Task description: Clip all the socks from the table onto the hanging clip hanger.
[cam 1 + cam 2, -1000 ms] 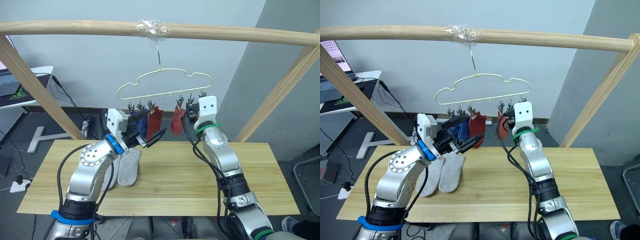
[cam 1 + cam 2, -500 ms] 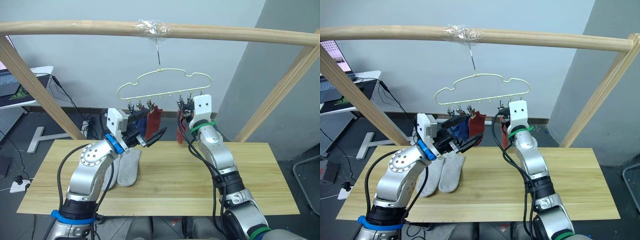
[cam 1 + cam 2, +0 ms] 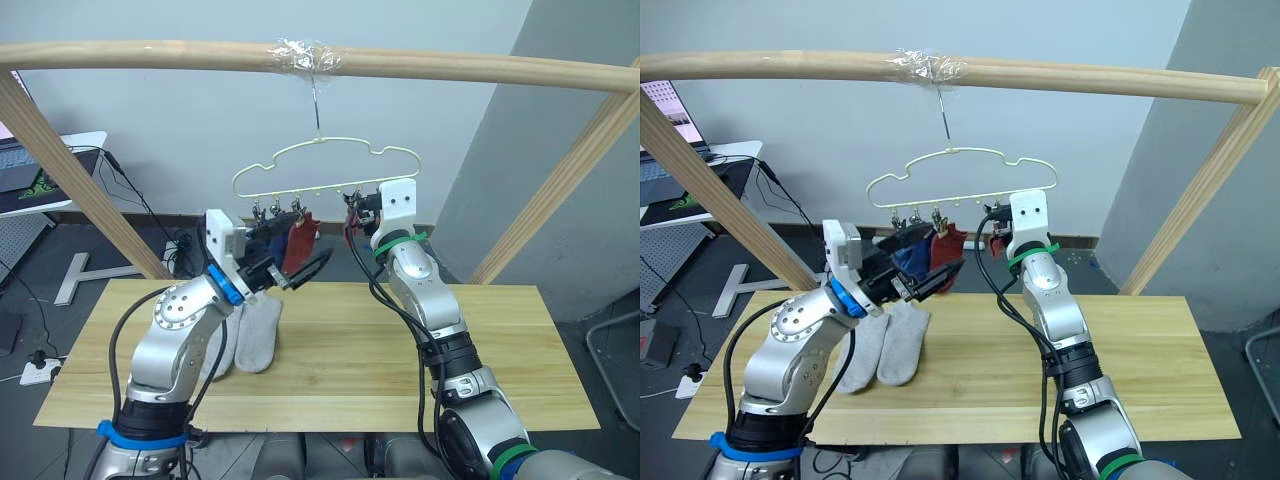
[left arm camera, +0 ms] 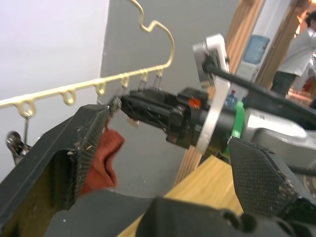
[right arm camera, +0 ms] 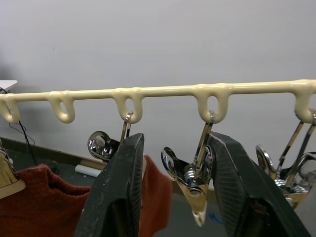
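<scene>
Right wrist view: our right tool (image 5: pixel 173 192) stands fingers apart around a free clip (image 5: pixel 190 180) on the clip hanger (image 3: pixel 325 165); we should squeeze squarely. Left tool (image 3: pixel 300 272), spread open, waits beside the rust red sock (image 3: pixel 297 243). Grey socks (image 3: pixel 255 335) lie on the worktop (image 3: pixel 400 370) (no containers here).

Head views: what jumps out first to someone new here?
The clip hanger dangling from the wooden pole, with both arms raised to it. The right end effector is open around one of its clips; the left end effector is open by the hung red sock. Two grey socks lie on the table.
</scene>
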`<state>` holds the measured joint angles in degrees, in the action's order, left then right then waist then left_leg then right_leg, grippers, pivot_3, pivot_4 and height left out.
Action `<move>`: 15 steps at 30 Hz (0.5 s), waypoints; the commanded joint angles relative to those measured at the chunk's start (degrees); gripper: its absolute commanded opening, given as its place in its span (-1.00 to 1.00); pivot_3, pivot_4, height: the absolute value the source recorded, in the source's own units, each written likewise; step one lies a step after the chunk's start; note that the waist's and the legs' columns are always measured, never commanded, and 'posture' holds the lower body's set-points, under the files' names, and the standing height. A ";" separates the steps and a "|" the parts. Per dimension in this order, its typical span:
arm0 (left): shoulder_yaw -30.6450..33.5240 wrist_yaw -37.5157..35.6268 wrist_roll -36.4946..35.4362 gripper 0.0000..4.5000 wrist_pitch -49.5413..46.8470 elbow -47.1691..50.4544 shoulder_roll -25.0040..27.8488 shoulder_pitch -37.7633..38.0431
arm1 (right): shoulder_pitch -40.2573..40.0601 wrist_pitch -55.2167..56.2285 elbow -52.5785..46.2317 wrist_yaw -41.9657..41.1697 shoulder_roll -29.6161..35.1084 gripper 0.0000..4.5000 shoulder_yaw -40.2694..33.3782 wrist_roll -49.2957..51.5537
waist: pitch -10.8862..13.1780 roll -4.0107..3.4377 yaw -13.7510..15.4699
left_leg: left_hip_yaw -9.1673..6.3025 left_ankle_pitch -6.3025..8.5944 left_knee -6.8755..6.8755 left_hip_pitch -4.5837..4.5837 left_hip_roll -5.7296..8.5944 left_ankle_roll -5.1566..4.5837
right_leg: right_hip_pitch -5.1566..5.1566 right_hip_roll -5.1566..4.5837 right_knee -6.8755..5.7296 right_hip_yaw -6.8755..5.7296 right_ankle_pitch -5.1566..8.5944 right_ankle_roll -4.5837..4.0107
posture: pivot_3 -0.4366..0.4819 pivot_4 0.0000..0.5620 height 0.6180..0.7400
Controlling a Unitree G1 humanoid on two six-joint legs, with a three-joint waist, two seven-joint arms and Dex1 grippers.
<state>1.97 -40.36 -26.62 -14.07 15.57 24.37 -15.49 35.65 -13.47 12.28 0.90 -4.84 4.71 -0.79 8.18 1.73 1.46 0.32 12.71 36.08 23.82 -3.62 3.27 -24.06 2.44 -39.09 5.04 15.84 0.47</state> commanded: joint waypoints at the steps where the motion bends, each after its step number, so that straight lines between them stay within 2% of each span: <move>1: 0.59 0.55 -0.41 1.00 0.44 2.60 -0.21 -0.71 | 1.73 1.32 -0.43 -0.50 -0.32 -0.11 -0.67 0.71 | 0.00 0.00 -0.04 | 0.02 0.00 0.00 -0.01 0.00 0.00 | 0.00 0.00 0.00 0.02 0.00 0.00 | 0.40 -0.48 1.00; 8: 0.28 0.68 -0.42 1.00 0.56 2.87 -0.32 -0.68 | 2.31 1.57 0.46 -0.76 -0.42 -0.11 -1.71 0.85 | 0.00 0.00 -0.02 | 0.01 0.00 -0.01 0.00 -0.01 0.00 | -0.01 0.00 0.00 0.01 0.00 -0.01 | 0.40 -0.48 1.00; 11: 0.09 0.68 -0.29 1.00 0.66 2.97 -0.35 -0.63 | 2.42 1.66 0.46 -0.81 -0.50 -0.37 -2.28 1.20 | 0.01 -0.01 -0.01 | 0.01 0.00 -0.01 0.00 0.00 0.00 | -0.01 0.00 0.00 0.01 0.00 -0.01 | 0.39 -0.48 1.00; 13: 0.03 0.68 -0.31 1.00 0.64 2.96 -0.42 -0.64 | 2.44 1.57 0.55 -0.74 -0.64 -0.66 -2.59 1.54 | 0.00 -0.01 -0.01 | 0.01 0.00 -0.01 0.00 0.00 0.00 | -0.01 0.00 0.00 0.01 0.00 -0.01 | 0.39 -0.48 1.00; 15: -0.14 0.59 -0.14 1.00 0.75 2.92 -0.42 -0.60 | 2.48 1.47 0.71 -0.73 -0.75 -0.87 -2.85 1.77 | 0.00 -0.01 -0.01 | 0.01 0.00 -0.01 0.00 0.00 0.00 | -0.01 0.00 0.00 0.01 0.00 -0.01 | 0.39 -0.48 1.00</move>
<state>1.88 -39.55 -26.59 -14.32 15.67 24.19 -15.65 36.77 -13.12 13.64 0.10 -5.21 2.43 0.26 8.18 1.73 1.45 0.33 12.72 36.07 23.82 -3.62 3.26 -24.07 2.44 -39.09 5.05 15.83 0.46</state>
